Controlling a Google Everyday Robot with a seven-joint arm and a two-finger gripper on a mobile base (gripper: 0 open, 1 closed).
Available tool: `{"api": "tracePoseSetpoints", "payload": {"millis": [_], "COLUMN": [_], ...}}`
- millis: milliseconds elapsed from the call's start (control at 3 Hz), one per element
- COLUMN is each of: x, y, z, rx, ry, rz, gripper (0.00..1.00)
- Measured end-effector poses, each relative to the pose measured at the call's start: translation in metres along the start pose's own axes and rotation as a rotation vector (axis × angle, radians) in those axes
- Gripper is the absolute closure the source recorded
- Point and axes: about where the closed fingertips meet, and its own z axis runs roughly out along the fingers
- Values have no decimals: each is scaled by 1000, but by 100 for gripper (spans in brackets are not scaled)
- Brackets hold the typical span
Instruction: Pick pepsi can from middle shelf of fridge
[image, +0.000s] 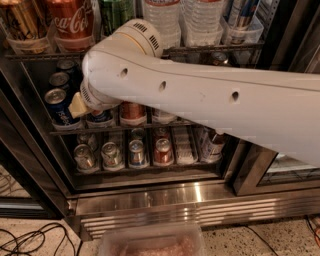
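The fridge (165, 200) stands open in front of me. My white arm (200, 95) crosses the view from the right and reaches into it at the middle shelf (65, 131). A blue pepsi can (57, 107) stands at the left front of that shelf, with more cans behind it. My gripper (79, 105) is at the arm's end, right beside that can; only a cream part of it shows and the rest is hidden behind the wrist. A second blue can (99, 118) and a red can (132, 112) stand partly hidden under the arm.
The top shelf holds Coca-Cola cans (70, 22), green cans (115, 12) and water bottles (165, 17). The lower shelf holds several cans (135, 152). A clear plastic bin (150, 242) and cables (30, 237) lie on the floor. A dark door frame (250, 167) stands at the right.
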Motion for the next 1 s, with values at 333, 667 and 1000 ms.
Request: {"api": "tracePoseSetpoints", "payload": {"millis": [333,667,1000], "x": [2,6,10], "y": [2,6,12], "z": [12,30,37], "rx": [13,23,16], "ry": [5,3,2], "rz": [-14,-39,-46], "gripper": [27,27,27]}}
